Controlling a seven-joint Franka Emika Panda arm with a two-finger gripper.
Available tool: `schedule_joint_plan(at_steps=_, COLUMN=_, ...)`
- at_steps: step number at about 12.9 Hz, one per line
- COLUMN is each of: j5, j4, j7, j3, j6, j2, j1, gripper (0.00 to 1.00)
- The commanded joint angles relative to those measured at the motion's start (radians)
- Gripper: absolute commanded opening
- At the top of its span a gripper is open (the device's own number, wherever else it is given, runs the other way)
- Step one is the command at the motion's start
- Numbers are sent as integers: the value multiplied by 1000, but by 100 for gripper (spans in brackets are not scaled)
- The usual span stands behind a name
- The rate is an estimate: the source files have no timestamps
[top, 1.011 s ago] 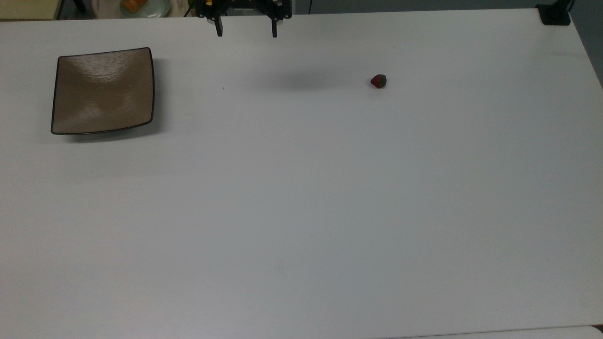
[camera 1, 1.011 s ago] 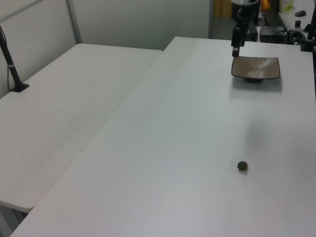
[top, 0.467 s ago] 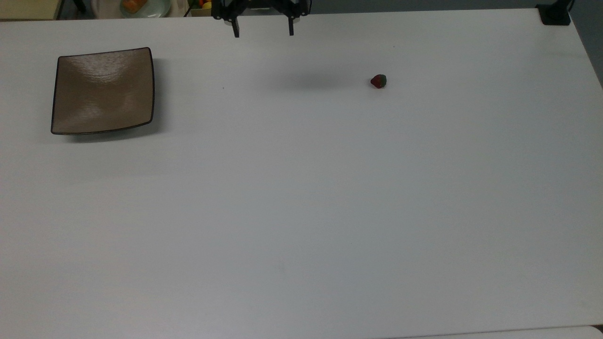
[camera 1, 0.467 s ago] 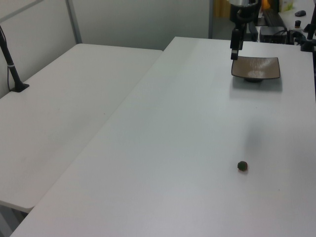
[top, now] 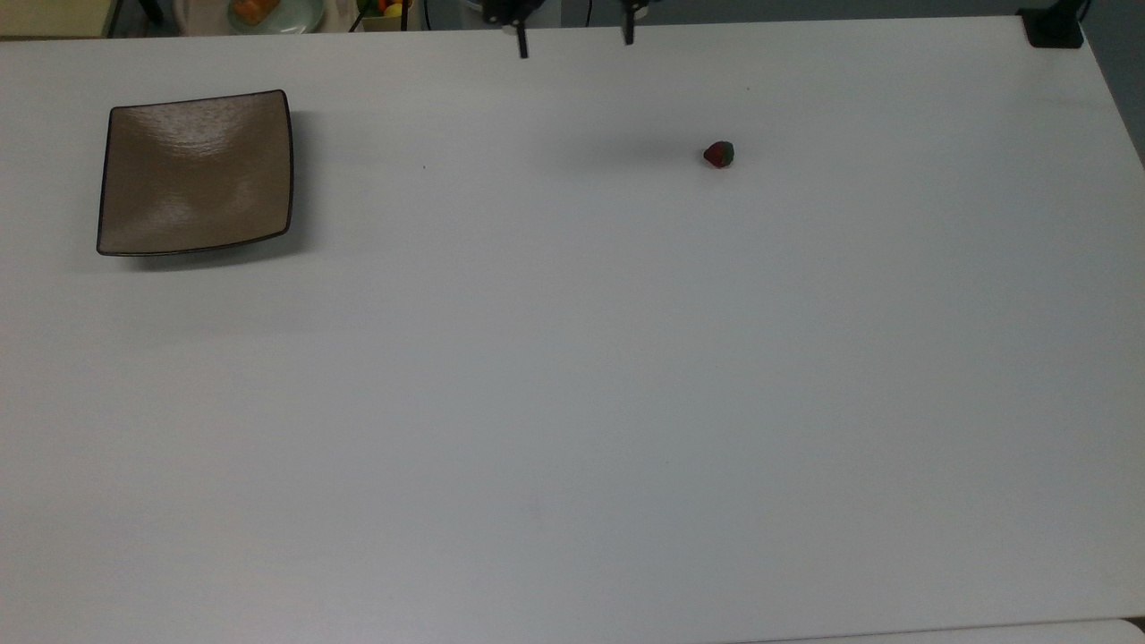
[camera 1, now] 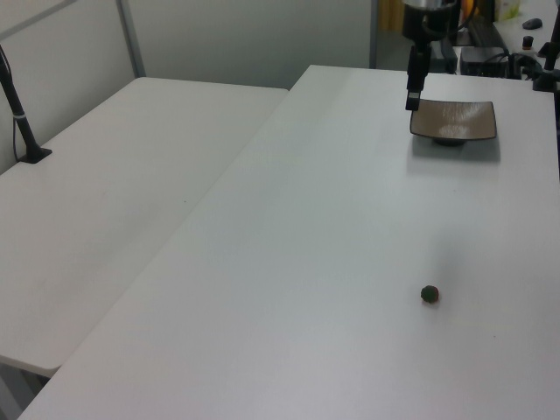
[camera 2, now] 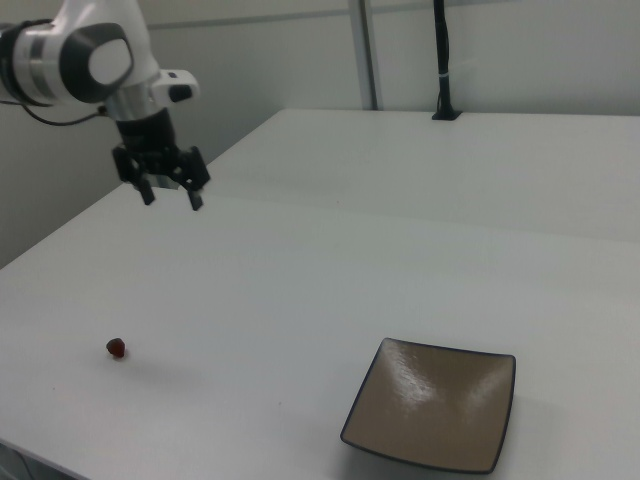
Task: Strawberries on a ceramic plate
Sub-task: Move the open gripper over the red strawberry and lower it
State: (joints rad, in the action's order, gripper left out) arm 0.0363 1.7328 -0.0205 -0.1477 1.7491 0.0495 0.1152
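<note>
Bare white table (top: 572,402), seemingly office

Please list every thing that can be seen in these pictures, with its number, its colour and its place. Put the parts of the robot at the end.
strawberry: one, red with a dark green cap, lying on the table, toward the top view's right, far from the plate.
ceramic plate: one, square, glossy brown with a thin dark rim, nothing on it, at the top view's left.
white table: one, bearing the strawberry and the plate.
second white table: one, beside the first, at the left view's left.
round dish with orange food: one, pale green, beyond the table's far edge in the top view.
black post: one, standing at the far table edge in the right view.
gripper: one, black, open, above the table, holding nothing.
</note>
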Motion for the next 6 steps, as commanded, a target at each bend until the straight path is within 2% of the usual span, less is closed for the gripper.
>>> schedule_joint_plan(at_steps=1, j5=14, j4=-51, j7=-85, j3=-81, j6=-62, j2=9, j1=3, gripper=100)
schedule_joint_plan(at_steps=3, j5=14, j4=-59, j7=-165, j3=-153, j6=-59, j2=6, j1=12, gripper=100)
schedule_joint_plan(at_steps=6, j5=14, j4=-50, j7=-266, j3=-197, j6=-53, j2=-8, j1=73, gripper=100)
